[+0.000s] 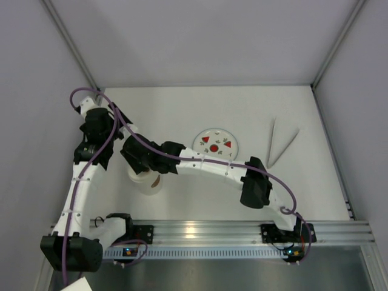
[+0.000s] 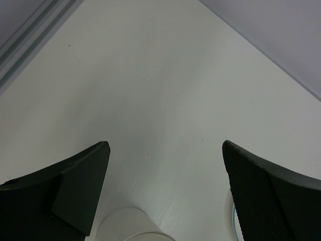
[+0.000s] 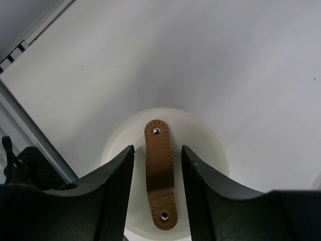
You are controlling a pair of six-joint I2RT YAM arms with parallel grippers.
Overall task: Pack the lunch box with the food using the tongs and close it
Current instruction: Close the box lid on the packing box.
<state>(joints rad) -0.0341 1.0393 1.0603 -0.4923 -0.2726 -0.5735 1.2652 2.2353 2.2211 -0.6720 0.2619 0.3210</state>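
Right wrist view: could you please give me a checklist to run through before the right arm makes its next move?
1. Lid on the lunch box: ok, it sits on top.
2. Right gripper clear of the brown strap: ok, a gap shows on each side.
3. Left gripper empty: ok, open with nothing between.
4. Tongs set aside: ok, lying right of the plate.
5. Food all packed: cannot tell, the lid hides the inside.

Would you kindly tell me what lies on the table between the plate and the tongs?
Nothing: in the top view, the stretch of table between the plate and the tongs is bare.
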